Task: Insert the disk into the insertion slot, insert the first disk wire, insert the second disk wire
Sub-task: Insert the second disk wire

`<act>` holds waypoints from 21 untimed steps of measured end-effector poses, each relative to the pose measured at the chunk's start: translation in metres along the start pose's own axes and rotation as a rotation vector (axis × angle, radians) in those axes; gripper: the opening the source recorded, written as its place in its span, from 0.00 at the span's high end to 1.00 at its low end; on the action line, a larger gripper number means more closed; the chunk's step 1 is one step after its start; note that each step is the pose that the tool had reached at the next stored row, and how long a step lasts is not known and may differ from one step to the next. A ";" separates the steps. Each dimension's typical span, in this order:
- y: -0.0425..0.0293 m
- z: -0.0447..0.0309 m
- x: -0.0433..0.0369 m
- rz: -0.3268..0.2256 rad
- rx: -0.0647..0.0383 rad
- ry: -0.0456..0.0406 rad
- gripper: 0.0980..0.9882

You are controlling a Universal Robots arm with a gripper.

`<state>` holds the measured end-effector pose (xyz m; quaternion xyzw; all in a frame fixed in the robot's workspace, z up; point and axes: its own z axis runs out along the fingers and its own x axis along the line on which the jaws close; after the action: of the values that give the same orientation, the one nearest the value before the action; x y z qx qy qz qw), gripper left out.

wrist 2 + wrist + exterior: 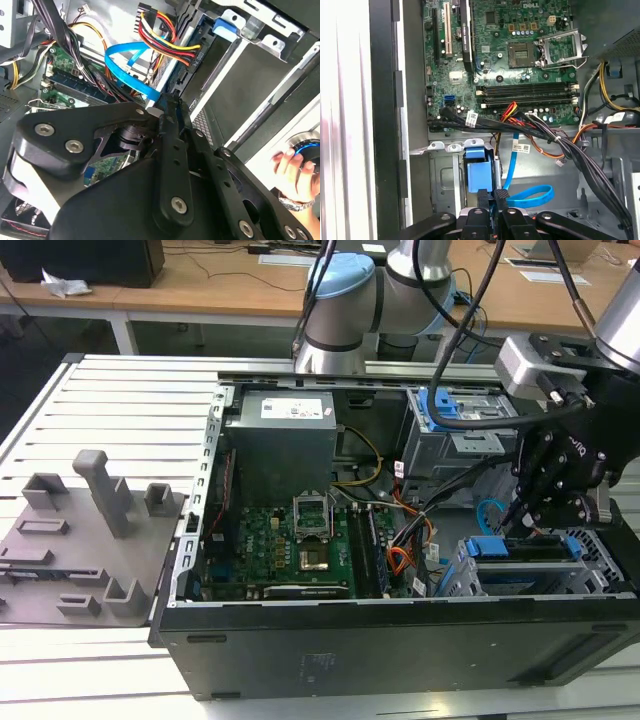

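Pincer — at flat light-blue looped wire.

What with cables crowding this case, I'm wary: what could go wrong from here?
The thin, flat light-blue cable loops tightly beside the gripper; it might kink or snag. The orange, red and yellow wire bundle hangs close and could catch the arm. A person's hand in the second wrist view may lie within the arm's sweep.

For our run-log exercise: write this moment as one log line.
gripper: over disk bay | disk: seated in insertion slot | second disk wire: looped beside gripper, near fingertips | fingers: closed together, contents unclear
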<state>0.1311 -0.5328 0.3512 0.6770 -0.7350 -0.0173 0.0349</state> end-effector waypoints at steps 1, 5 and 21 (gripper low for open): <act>0.0000 0.0000 0.0000 0.000 0.000 0.0000 0.93; -0.0029 -0.0001 -0.0002 -0.002 0.000 0.0001 0.93; -0.0200 0.0090 -0.0016 -0.026 -0.001 -0.0044 0.93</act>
<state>0.1504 -0.5331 0.3408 0.6863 -0.7263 -0.0196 0.0334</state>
